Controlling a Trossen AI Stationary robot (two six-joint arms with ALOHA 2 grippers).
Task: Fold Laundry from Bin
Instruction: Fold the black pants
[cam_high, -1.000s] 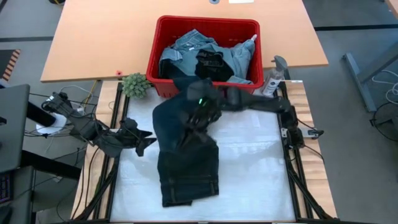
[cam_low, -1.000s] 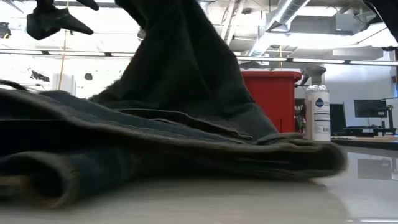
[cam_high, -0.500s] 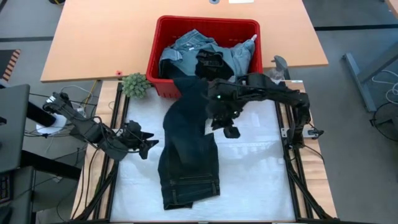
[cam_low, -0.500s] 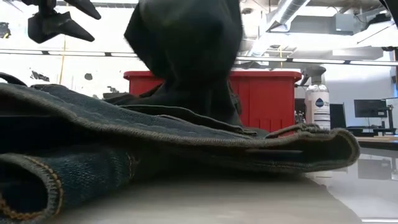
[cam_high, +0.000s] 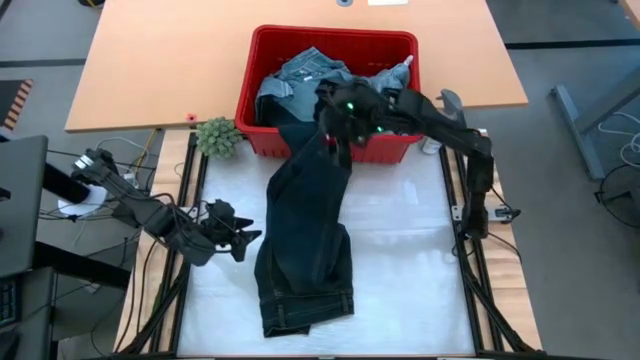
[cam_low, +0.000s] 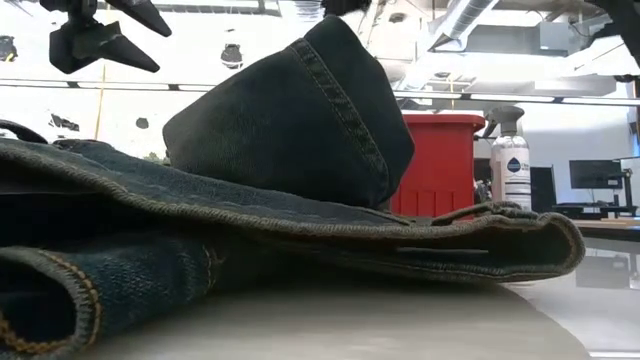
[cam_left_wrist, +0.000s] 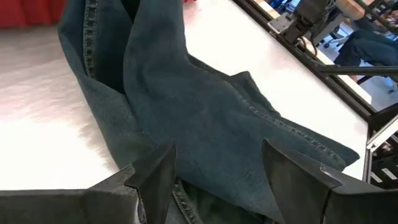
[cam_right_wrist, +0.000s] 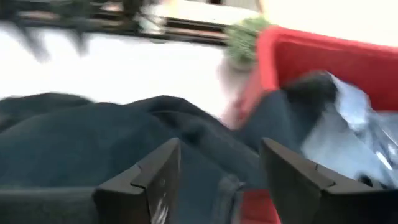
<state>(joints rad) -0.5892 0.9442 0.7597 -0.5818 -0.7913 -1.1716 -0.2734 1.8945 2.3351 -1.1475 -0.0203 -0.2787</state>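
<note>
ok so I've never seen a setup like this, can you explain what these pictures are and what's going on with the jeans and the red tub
Two dark robot arms work at a white table. One picture looks straight down, one sits at table height, and two come from cameras on the arms' wrists. Dark jeans lie on the table, one leg draped over the rim of the red bin, which holds more laundry. The right gripper is open above that rim, gripping nothing. The left gripper waits open beside the jeans. A small plant and spray bottle stand nearby.

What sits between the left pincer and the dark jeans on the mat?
Nothing visible. The left pincer hangs open just beside the dark jeans, with only bare white mat around; its wrist view shows denim right past its fingers.
</note>
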